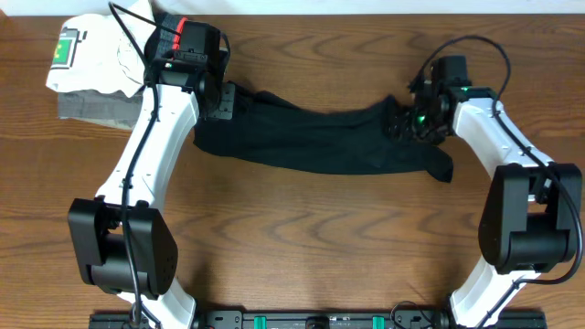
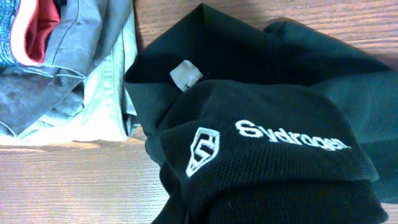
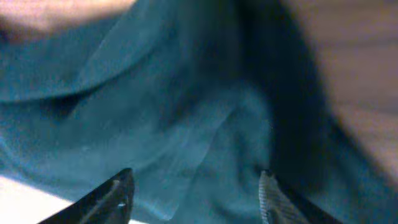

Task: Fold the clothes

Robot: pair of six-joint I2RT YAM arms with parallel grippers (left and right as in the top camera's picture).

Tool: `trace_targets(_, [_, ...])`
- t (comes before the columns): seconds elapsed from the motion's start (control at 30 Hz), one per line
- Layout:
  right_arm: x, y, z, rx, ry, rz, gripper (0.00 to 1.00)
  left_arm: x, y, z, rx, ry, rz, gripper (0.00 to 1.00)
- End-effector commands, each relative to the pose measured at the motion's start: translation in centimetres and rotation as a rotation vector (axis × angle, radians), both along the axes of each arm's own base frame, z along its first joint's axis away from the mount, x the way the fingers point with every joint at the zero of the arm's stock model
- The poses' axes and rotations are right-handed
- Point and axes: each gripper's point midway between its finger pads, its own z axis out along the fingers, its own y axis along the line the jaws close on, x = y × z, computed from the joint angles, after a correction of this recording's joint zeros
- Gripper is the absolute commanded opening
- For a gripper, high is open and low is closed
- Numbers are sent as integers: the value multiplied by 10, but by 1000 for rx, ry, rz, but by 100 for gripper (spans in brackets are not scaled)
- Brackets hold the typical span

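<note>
Showing in L-wrist cam only: garment (image 2: 280, 87) lettering (image 2: 292, 135); R hand (image 3: 194, 190) apart, L hand (image 1: 223, 101) unclear.

We see the black garment (image 1: 320, 142) lying in a long, sagging band across the wooden table (image 1: 302, 238), rumpled and not yet folded. At its left end the knit fabric doubles over itself, showing white "Sydrogen" lettering (image 2: 292, 135), a white shield logo (image 2: 202, 151) and, just above them, a small pale tag (image 2: 185, 76).
</note>
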Motion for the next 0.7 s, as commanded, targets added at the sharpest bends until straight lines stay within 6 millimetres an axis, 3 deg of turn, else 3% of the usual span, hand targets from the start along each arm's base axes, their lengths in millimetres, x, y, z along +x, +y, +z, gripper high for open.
trace_targets(0.0, [-11, 23, 6, 24, 11, 26, 58, -1, 2, -3, 6, 7, 13, 6])
trace_targets(0.2, [-29, 39, -17, -6, 39, 41, 56, -2, 2, -3, 6, 8, 13, 6])
trace_targets(0.47, [-37, 30, -41, -104, 34, -3, 51, -2, 2, -3, 6, 8, 13, 6])
trace_targets(0.6, [-30, 30, -42, -99, -2, -12, 38, -2, 2, -3, 6, 8, 13, 6])
trace_targets(0.67, [-26, 31, -41, -94, -19, -15, 26, -2, 2, -3, 6, 8, 13, 6])
